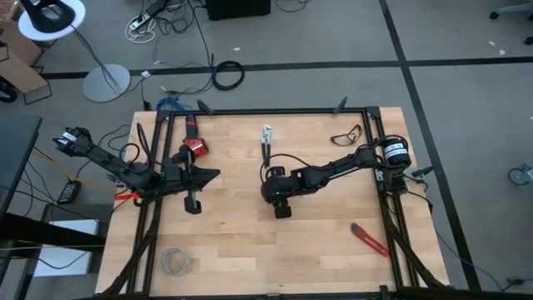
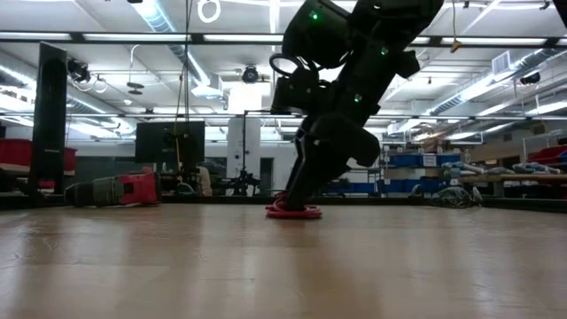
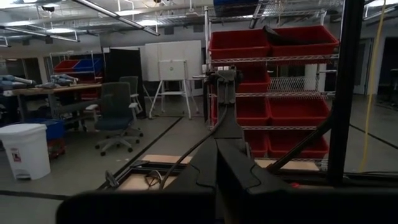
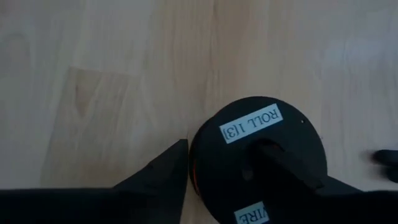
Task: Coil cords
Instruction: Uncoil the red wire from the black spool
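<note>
We saw a pale wooden counter [image 1: 241, 242]. On it lay a red drill [image 1: 194, 148], a pale grey wire coil [image 1: 176, 261], a red cutter [image 1: 369, 239], glasses [image 1: 347, 133], pliers [image 1: 266, 137], and a black spool [image 4: 258, 158] wound with red wire [image 2: 293, 212].

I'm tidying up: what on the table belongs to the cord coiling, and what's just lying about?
Job in hand: spool of red wire, under the right gripper.

Lying about: grey wire coil, red knife, safety glasses, pliers, red-and-black tool.
</note>
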Controlling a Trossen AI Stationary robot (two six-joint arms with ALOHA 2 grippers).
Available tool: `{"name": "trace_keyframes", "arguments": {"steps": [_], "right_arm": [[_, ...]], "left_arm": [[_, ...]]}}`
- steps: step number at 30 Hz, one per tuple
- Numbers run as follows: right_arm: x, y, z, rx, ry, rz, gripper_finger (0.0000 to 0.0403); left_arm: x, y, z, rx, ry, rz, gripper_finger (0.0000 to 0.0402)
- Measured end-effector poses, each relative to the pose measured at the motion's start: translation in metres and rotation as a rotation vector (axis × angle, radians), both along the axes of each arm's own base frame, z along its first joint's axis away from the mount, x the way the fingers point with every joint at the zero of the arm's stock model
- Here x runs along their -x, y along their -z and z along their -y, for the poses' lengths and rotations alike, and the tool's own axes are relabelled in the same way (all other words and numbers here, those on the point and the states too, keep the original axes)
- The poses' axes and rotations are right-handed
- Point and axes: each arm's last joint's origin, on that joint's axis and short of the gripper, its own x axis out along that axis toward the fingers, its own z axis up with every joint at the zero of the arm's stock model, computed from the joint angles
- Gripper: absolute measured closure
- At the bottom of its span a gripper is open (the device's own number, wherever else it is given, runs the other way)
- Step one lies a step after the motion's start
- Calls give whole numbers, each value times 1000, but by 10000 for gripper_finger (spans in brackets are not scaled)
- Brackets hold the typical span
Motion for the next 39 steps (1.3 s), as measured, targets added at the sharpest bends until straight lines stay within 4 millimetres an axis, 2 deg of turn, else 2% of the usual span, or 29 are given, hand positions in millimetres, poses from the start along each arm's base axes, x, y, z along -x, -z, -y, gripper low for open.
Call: {"name": "trace_keyframes", "arguments": {"steps": [5, 8, 18, 23, 31, 39], "right_arm": [[0, 0, 0, -1, -3, 3, 288], [0, 0, 0, 0, -6, 5, 303], [0, -1, -2, 27, -17, 7, 304], [1, -7, -3, 24, -20, 24, 302], [4, -39, -7, 14, -38, 138, 308], [17, -94, -5, 9, -46, 320, 312]], "left_arm": [[0, 0, 0, 0, 0, 0, 394], [0, 0, 0, -2, -1, -1, 394], [0, 0, 0, -44, -13, -11, 394], [-1, 5, 0, -53, -13, -57, 394], [-11, 26, 1, -76, -181, -222, 394], [-21, 39, 3, -110, -285, -291, 368]]}}
